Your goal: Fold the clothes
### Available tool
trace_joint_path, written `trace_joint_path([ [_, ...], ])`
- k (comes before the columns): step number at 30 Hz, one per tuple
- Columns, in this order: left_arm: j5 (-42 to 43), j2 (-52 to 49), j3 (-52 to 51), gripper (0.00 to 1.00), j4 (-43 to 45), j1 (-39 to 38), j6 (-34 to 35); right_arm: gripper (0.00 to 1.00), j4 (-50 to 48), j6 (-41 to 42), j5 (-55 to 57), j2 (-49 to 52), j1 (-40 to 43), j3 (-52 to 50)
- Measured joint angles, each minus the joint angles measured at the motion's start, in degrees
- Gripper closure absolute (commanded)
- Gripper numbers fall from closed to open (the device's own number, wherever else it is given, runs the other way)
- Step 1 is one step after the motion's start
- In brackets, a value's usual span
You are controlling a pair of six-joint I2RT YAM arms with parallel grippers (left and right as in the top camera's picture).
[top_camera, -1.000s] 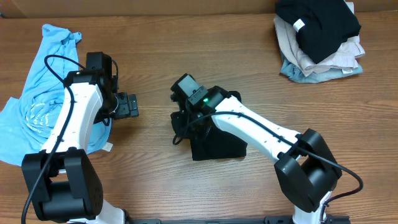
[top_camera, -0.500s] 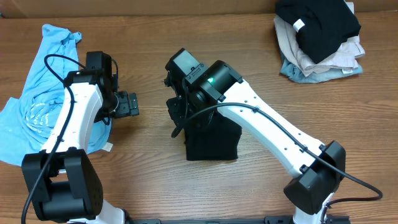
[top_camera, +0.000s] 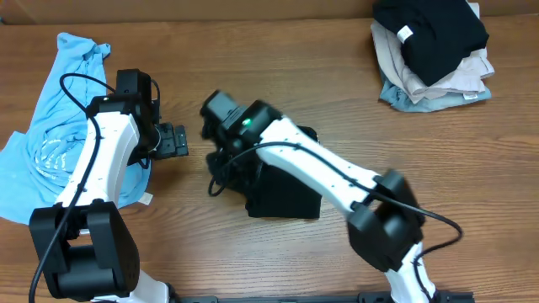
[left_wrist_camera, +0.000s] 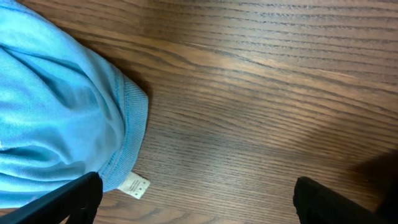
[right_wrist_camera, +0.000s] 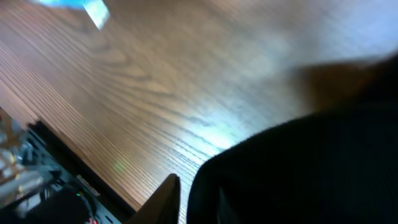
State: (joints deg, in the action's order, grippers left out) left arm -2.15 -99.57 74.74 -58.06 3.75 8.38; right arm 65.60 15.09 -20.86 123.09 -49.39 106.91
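Note:
The black shirt [top_camera: 290, 195] lies as a folded bundle at the table's middle, partly under my right arm. It fills the lower right of the right wrist view [right_wrist_camera: 311, 162]. My right gripper [top_camera: 222, 171] is at the shirt's left edge. One finger shows in the right wrist view [right_wrist_camera: 202, 194] and black cloth lies against the jaws, which are slightly open and opening. My left gripper [top_camera: 173, 141] is open and empty to the left of the shirt. Its fingers stand wide apart over bare wood in the left wrist view [left_wrist_camera: 199, 199].
A crumpled light-blue garment [top_camera: 59, 143] lies at the left under my left arm. Its hem and white tag [left_wrist_camera: 135, 185] show by my left jaws. A pile of folded beige, grey-blue and black garments [top_camera: 434, 59] sits at the back right corner.
My right arm has swung to the left, and the black shirt has shifted slightly left with it. The left arm has not moved.

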Motion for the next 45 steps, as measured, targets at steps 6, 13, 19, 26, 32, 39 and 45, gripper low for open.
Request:
trace_joint_path([
  [6,0.02,0.0,0.0,0.0,0.2,0.0,0.0,0.34,3.32,-0.98,-1.44,0.5,-1.55,2.01],
  [13,0.2,0.0,0.0,0.0,0.44,0.0,0.0,0.0,16.33,-3.63,-0.74,-0.98,3.13,15.37],
  [19,0.2,0.0,0.0,0.0,0.44,0.0,0.0,0.0,25.27,-0.79,8.66,-5.11,10.73,21.46],
  [26,0.17,0.0,0.0,0.0,0.46,0.0,0.0,0.04,21.35,0.96,14.01,-5.16,21.2,14.38],
  [32,0.2,0.0,0.0,0.0,0.48,0.0,0.02,0.2,11.23,-0.09,14.12,-4.42,26.29,0.37],
  [39,0.2,0.0,0.0,0.0,0.92,0.0,0.02,0.47,-1.95,-3.61,11.08,-4.07,27.87,-12.2],
  [45,0.2,0.0,0.0,0.0,0.92,0.0,0.0,0.96,-12.09,-4.81,10.19,-3.96,27.58,-15.23],
])
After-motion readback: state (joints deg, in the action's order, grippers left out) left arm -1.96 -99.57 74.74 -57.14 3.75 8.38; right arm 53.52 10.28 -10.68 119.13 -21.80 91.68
